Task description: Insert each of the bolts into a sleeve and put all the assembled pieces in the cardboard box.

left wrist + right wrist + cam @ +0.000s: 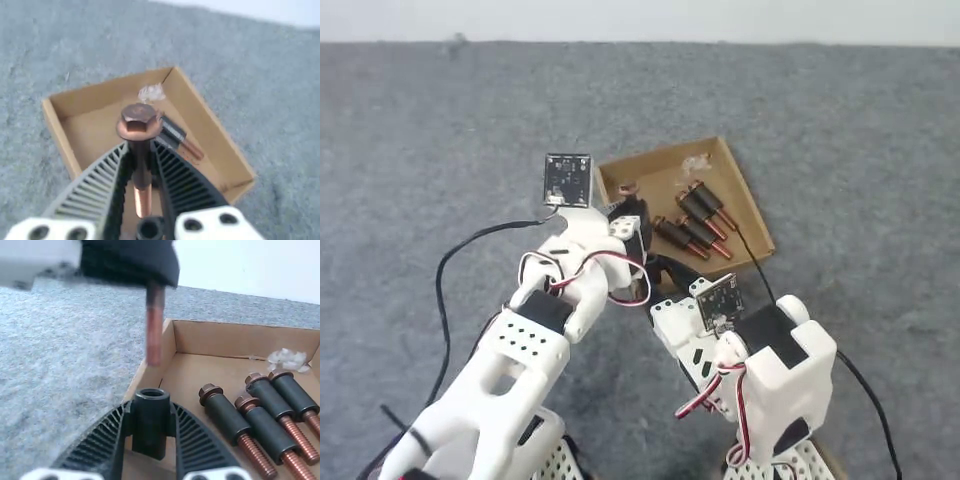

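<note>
Copper-coloured bolt point(138, 122) is found clamped in the left gripper point(141, 147), whose ribbed black fingers point(107, 175) are closed on its shank just below the hexagonal flanged head. The bolt is held upright, head uppermost, threaded end pointing down, over the near left corner of the cardboard box point(60, 130).

Below it, a black sleeve point(151, 430) is gripped upright in the right gripper point(151, 410), the fingers being closed against its sides and its open bore facing up. In the right wrist view the bolt's threaded tip point(154, 352) is seen hanging above the sleeve's mouth, apart from it and not entered. In the left wrist view the sleeve's mouth point(150, 229) is seen just under the thread end.

Four assembled pieces are noted on the floor of the box, lying side by side and roughly parallel toward its right edge: point(222, 415), point(260, 432), point(272, 400) and point(295, 395). Each is a bolt carrying a black sleeve on its shank, with bare thread protruding from one end. A small crumpled scrap of clear material point(286, 359) is recorded in the far corner of the box.

From the high view, the box point(665, 152) is seen lying open on the grey felt-covered table point(440, 130), near its middle and well apart from its far edge, with the left gripper point(628, 215) and the right gripper point(665, 268) both at the box's near left corner. A black cable point(445, 270) is seen trailing across the table beside the left arm.
</note>
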`<state>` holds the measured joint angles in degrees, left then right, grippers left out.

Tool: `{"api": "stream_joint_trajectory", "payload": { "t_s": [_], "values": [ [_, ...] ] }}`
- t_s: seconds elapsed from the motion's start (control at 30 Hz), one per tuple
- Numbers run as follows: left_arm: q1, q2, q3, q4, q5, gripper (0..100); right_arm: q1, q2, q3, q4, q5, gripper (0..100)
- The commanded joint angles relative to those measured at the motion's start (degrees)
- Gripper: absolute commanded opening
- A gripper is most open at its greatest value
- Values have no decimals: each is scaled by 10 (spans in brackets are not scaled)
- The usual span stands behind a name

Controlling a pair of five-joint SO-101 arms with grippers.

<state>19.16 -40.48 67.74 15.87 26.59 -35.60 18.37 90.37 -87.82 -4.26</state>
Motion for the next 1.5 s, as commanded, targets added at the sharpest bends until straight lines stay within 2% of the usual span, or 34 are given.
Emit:
{"api": "stream_joint_trajectory", "payload": {
  "t_s": [0.0,0.1,0.23,0.47,0.7,0.9,1.1,1.27,1.47],
  "values": [
    [0,-24,-9,-55,5,12,-7,-26,-9,2,-8,6],
    [-10,-28,-15,-26,11,12,-4,-26,-11,2,-8,6],
    [-5,-28,-27,26,-47,12,-4,-26,-10,2,-8,6],
    [6,-28,15,-9,-50,11,-5,-27,-1,2,-7,6],
    [7,-34,31,-9,-74,11,-7,-27,3,2,-6,6],
    [-28,-153,81,18,-74,11,-7,-31,2,0,-6,6],
    [-51,-257,89,113,-74,11,-7,-29,-38,-4,-7,6],
    [-95,-275,92,119,-74,11,-46,-26,-22,-83,-9,6],
    [-98,-275,92,118,-74,11,-105,-26,24,-114,-9,6]
  ]
}}
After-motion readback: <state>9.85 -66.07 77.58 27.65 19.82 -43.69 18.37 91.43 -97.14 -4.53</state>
